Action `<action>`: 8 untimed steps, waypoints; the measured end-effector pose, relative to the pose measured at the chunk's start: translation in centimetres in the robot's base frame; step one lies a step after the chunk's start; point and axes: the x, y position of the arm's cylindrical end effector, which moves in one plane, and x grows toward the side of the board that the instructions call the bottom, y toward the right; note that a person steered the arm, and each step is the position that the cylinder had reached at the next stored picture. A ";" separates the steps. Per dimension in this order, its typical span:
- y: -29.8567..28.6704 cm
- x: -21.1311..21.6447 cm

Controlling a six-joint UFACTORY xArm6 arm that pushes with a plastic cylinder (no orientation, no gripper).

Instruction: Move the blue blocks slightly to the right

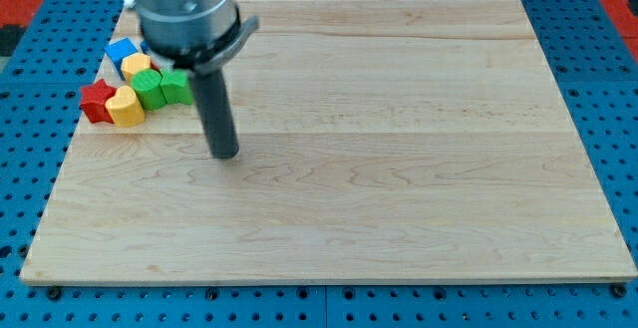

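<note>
A blue block (121,50), cube-like, sits near the view's top left of the wooden board (399,168). Any second blue block is hidden behind the arm's body. Just below it lie a yellow block (137,66), two green blocks (150,88) (175,87), a yellow heart-shaped block (125,107) and a red star-shaped block (97,99), all packed together. My tip (226,154) rests on the board to the right of and below this cluster, clear of every block.
The arm's grey body (184,14) covers the board's top left area and part of the cluster. A blue perforated table (608,79) surrounds the board.
</note>
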 end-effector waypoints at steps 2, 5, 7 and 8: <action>-11.1 2.1; -18.7 -5.4; -18.7 -11.8; -18.3 -14.2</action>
